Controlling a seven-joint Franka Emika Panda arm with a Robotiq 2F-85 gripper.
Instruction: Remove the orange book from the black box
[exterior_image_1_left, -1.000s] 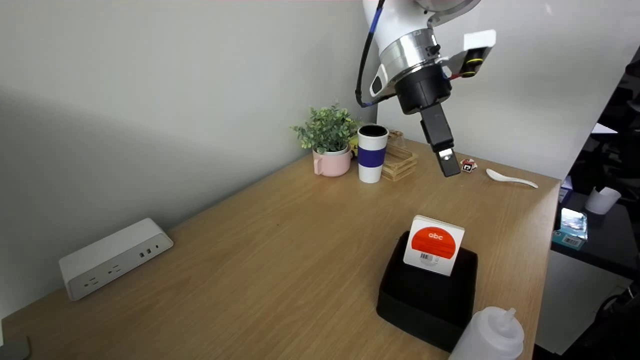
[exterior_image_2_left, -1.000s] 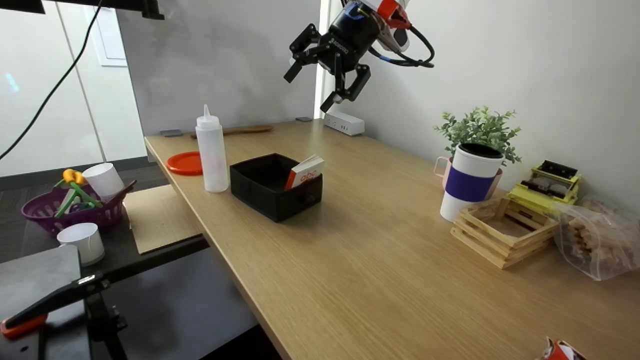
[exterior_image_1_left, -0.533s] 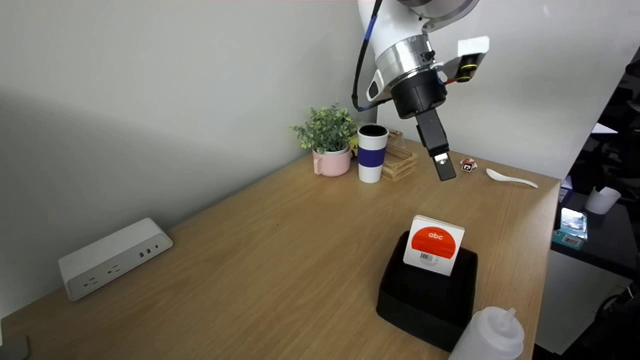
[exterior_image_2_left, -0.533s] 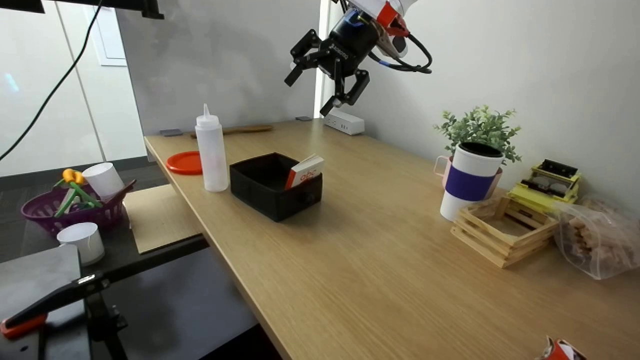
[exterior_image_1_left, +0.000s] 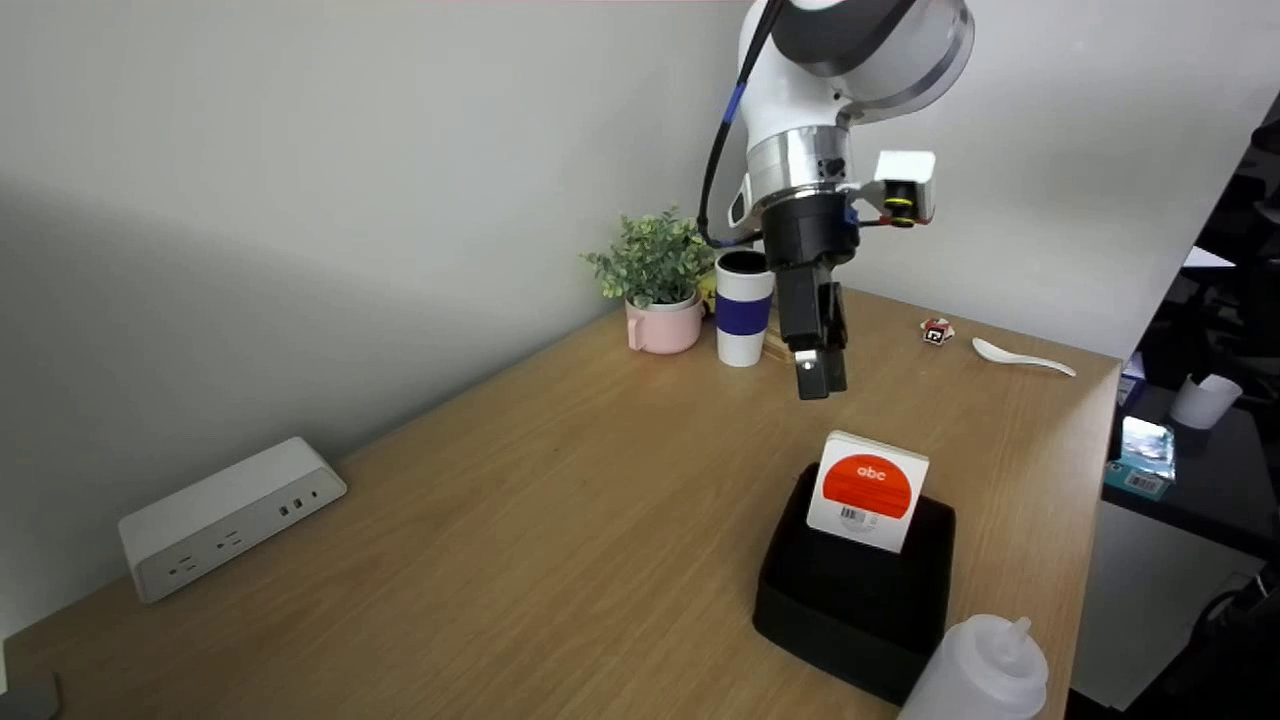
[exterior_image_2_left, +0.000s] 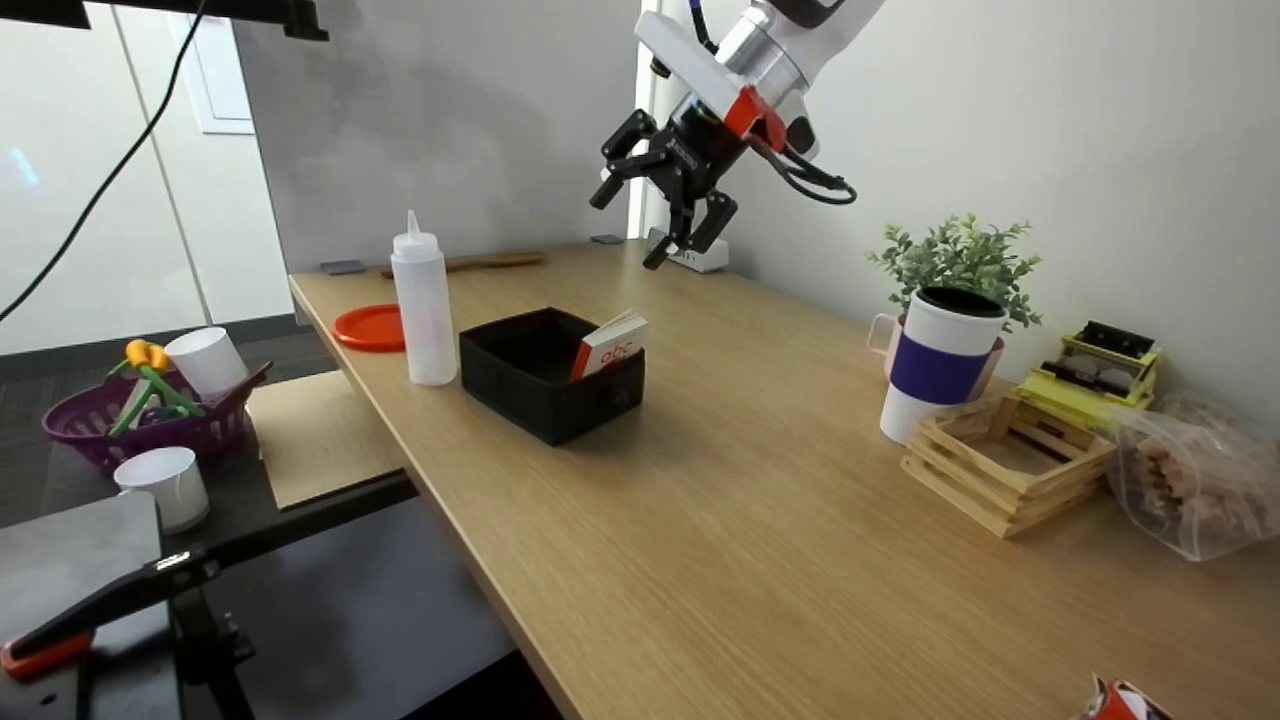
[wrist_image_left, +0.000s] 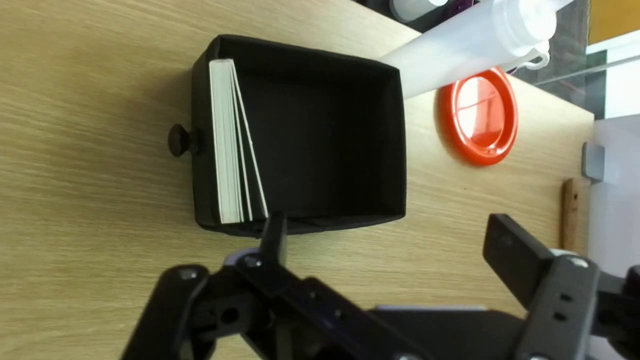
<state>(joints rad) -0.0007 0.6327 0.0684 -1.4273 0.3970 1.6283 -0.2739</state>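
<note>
The orange book (exterior_image_1_left: 868, 490) stands tilted inside the black box (exterior_image_1_left: 828, 650), at one end. The gripper (exterior_image_2_left: 631, 223) hangs above the table (exterior_image_1_left: 500, 520), jaws wide apart.

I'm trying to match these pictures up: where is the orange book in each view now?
In an exterior view: the orange book, right of centre, lower half, its orange patch showing.
In an exterior view: the orange book, near the centre, poking above the rim of the black box.
Wrist view: the orange book, left of centre, upper half, its page edges showing.
Shared landmark: the squeeze bottle, beside the black box in every view.
</note>
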